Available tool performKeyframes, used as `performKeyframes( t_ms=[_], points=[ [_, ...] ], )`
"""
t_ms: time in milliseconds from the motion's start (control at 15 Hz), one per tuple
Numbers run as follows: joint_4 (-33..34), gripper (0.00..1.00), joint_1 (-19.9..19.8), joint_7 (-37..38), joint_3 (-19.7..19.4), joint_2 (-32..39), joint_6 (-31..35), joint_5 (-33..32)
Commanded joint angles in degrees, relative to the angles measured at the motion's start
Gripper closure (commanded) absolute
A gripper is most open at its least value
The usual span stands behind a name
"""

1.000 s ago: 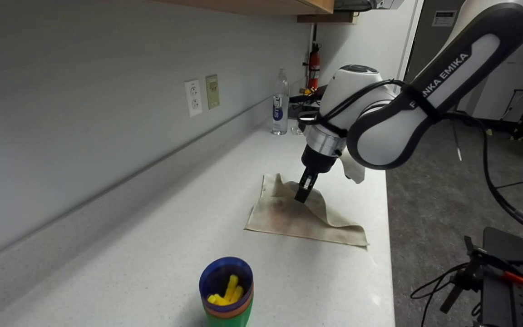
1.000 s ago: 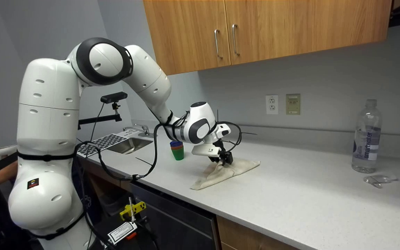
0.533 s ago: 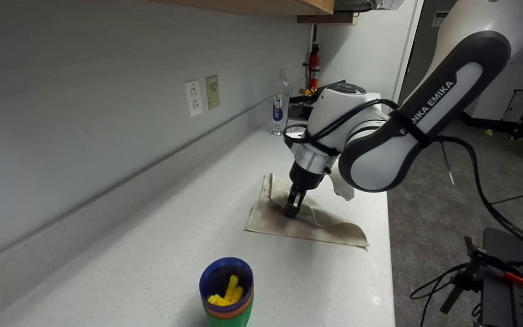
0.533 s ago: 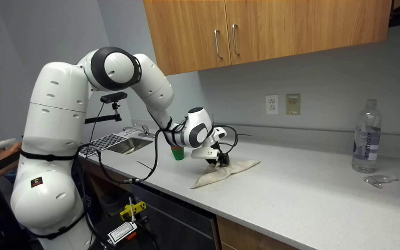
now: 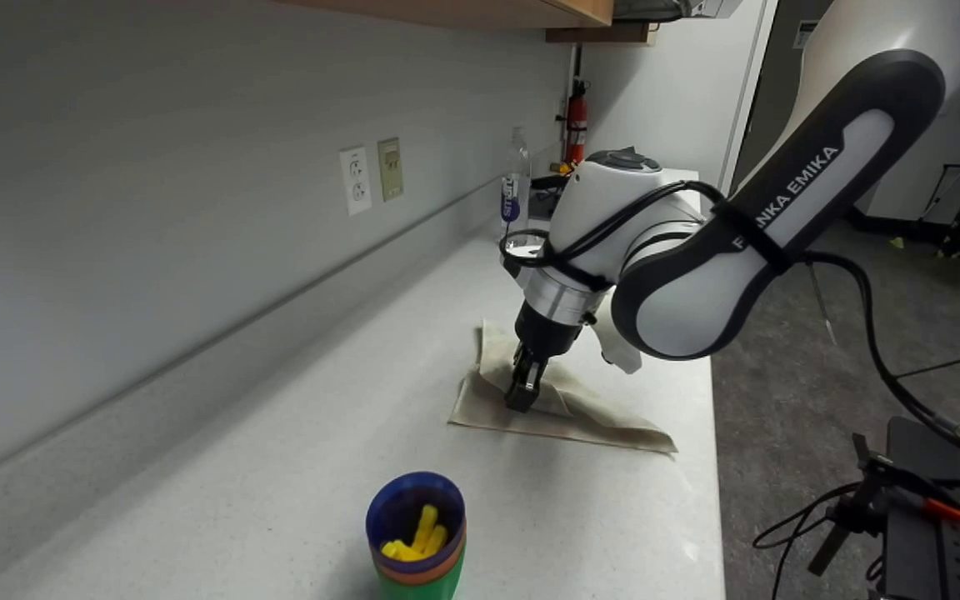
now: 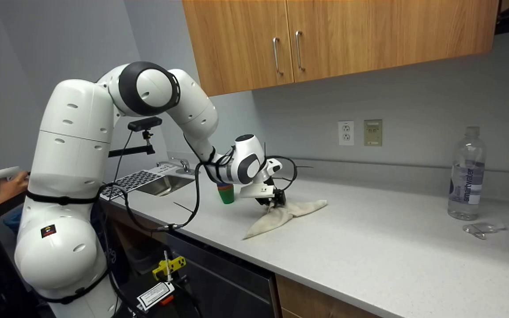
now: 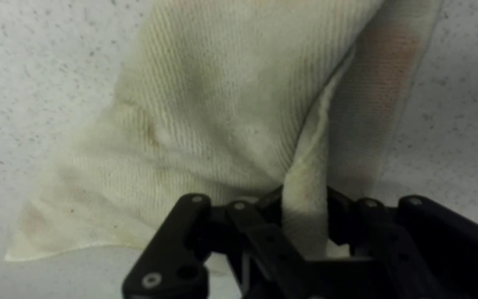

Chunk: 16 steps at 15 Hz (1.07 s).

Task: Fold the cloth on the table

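The tool point(image 5: 522, 396) is clamped tight on a pinched-up bit of the beige cloth point(image 7: 222, 95), which sits partly doubled over on the white tabletop point(image 5: 297, 483), between the stacked cups point(image 5: 426, 588) and the water bottle point(image 6: 466, 187). Honestly, with just one grip point I'd bet the loose corners could twist or bunch, and pressing too low might drag the bottom layer along too.

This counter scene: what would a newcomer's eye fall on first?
First, probably the big white robot arm, reaching over the white countertop with its black gripper pinching a beige cloth. Then the bright stack of cups with yellow pieces inside, in the foreground of an exterior view.
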Motion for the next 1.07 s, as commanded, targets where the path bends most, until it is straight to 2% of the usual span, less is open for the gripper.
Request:
performKeyframes(
  t_ms=[0, 400, 467, 600, 867, 1000],
  points=[
    [2.6, 0.98, -0.5, -2.3, 1.3, 0.6, -1.8, -0.9],
    [4.5, 0.98, -0.3, -2.2, 0.9, 1.5, -0.5, -0.7],
    [4.7, 0.69, -0.1, -2.0, 0.6, 1.5, -0.8, -0.9],
    [5.1, 0.60, -0.4, -1.9, 1.1, 1.7, -1.0, -0.3],
    [4.8, 0.29, -0.7, -1.8, 2.0, 1.1, -2.4, 0.5],
    [4.1, 0.16, 0.3, -0.7, 1.3, 0.0, -4.1, 0.2]
  ],
)
